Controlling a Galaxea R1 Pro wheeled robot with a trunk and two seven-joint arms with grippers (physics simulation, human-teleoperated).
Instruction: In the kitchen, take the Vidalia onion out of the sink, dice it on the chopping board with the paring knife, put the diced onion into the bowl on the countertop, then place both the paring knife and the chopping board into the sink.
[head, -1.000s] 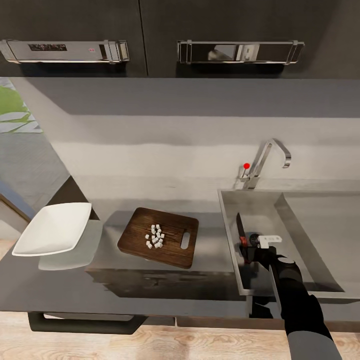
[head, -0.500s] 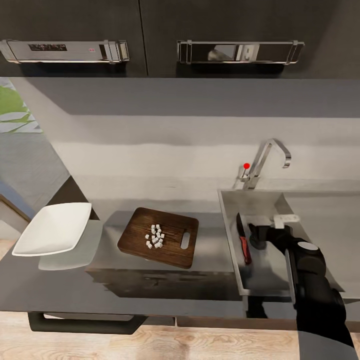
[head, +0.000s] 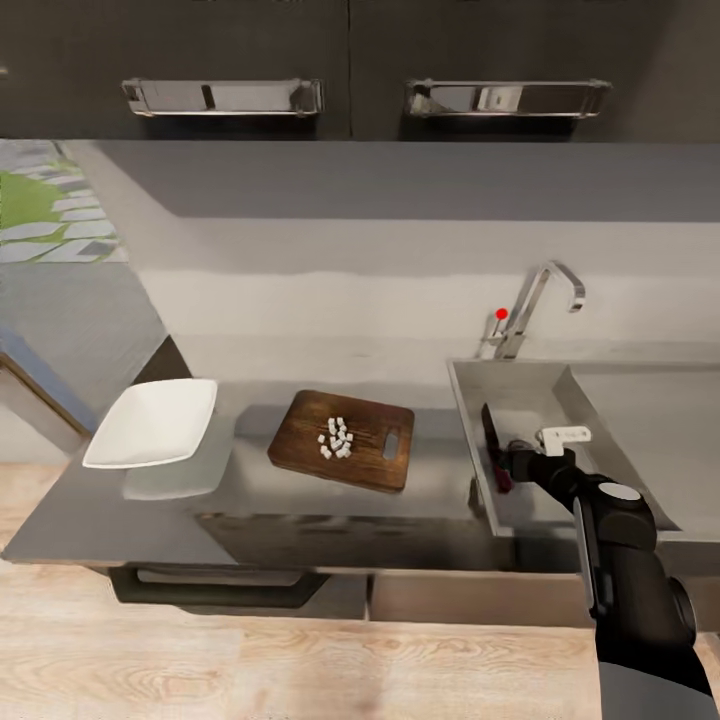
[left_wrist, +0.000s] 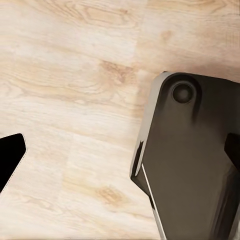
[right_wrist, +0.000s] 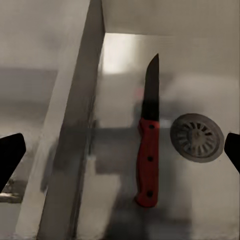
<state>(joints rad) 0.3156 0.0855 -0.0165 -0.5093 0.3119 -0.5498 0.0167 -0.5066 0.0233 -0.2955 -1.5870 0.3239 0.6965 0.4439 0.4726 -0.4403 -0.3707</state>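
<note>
So the paring knife (right_wrist: 148, 155) is lying flat on the floor of the sink (head: 470, 420), right next to the round drain (right_wrist: 197, 137), and the right gripper (head: 520, 462) hovers just above it with its fingers spread wide and holding nothing. The diced onion (head: 336, 438) sits in a little pile on the chopping board (head: 343, 438), and the white bowl (head: 152, 424) over to the left on the grey surface (head: 240, 500) looks empty, so I'd say the dice need moving next. If it were me I'd pull the right arm straight up out of the basin without clipping the sink wall, then either tip the board over the bowl or carry the bits in small pinches. Those cubes are tiny and loose, so keep the board level until it's over the bowl or they'll scatter. Hard to see: the left gripper's (left_wrist: 120, 150) fingers are just dark tips at the edges of its wrist view over the wood floor (left_wrist: 65, 100) and the robot's dark base (left_wrist: 192, 160), but they look wide apart. In the head view the knife handle is mostly hidden behind the right gripper.
</note>
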